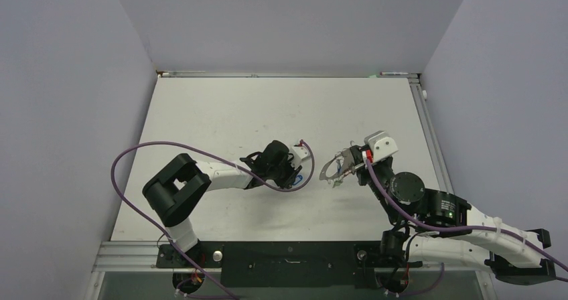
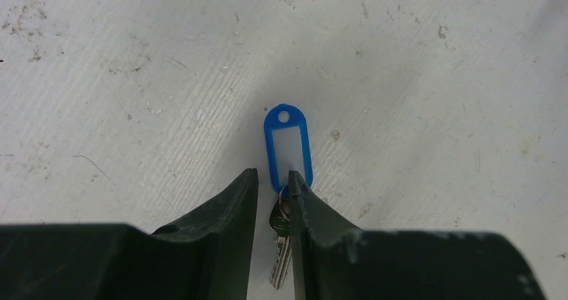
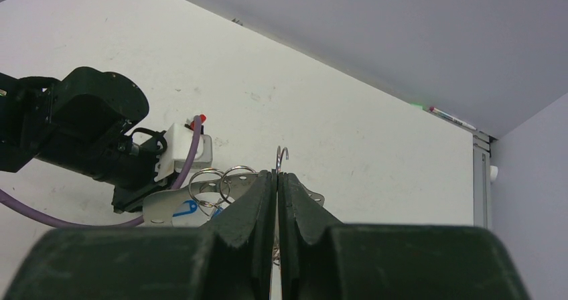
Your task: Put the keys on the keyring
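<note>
Left pincer (image 2: 272, 174) astride blue-tagged key (image 2: 281, 256)

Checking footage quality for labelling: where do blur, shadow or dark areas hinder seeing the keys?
Top external: even light, keyring tiny and indistinct. Left wrist: blue tag sharp, key shaded between dark end effector fingers. Right wrist: near fingers dark and soft, hiding most of the keyring.
</note>
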